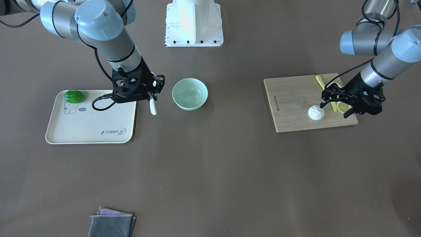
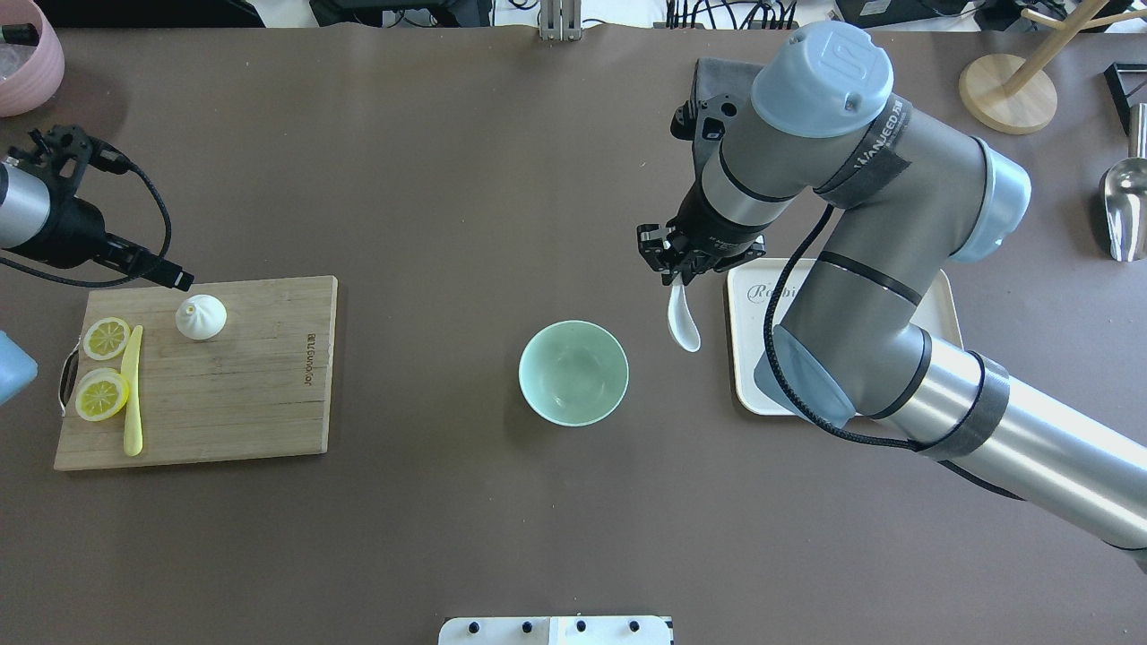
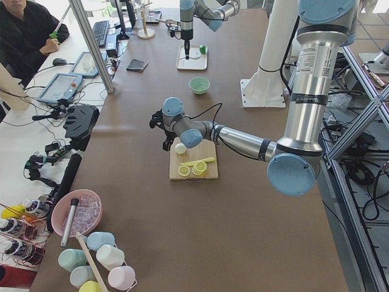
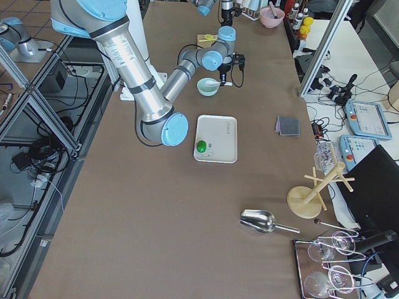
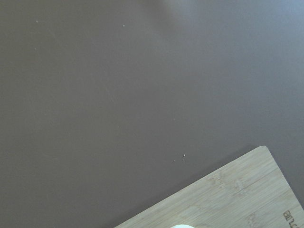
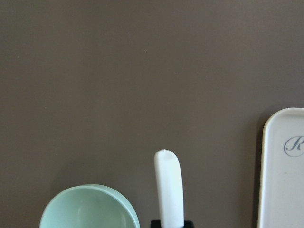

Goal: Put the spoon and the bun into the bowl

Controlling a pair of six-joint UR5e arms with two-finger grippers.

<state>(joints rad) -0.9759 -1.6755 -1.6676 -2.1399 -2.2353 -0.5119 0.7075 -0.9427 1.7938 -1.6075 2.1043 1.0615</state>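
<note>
between the cream tray [image 1: 88, 130] and the mint-green bowl [image 1: 180, 98], my right gripper [image 1: 152, 96] has its jaws shut tight on one end of the white spoon [image 1: 153, 108]. the rest of the spoon sticks out past my fingertips, broader end outward. it is over the bare brown table [image 1: 210, 171], just beside the bowl's rim and not above it in the overhead view. from my right wrist camera the spoon runs straight up the middle of the picture. the bowl's edge sits low on one side and the tray's rounded corner on the other. a glossy green, pepper-like thing [image 1: 74, 96] lies in one corner of the tray. a folded grey cloth [image 1: 111, 224] sits well apart, near the table's edge.

over at the wooden cutting board [image 2: 251, 376], my left gripper [image 1: 334, 110] hangs with its jaws spread wide. its fingertips are still well above the bun's height, not touching it. the bun stands upright on the board with its pleated top up, well apart from the bowl. two lemon slices [image 2: 107, 338] and a slim yellow knife [image 2: 133, 403] lie along the board's handle end, apart from the bun. my left wrist camera shows mostly table, one corner of the board, and a white sliver of the bun at the bottom edge.
</note>
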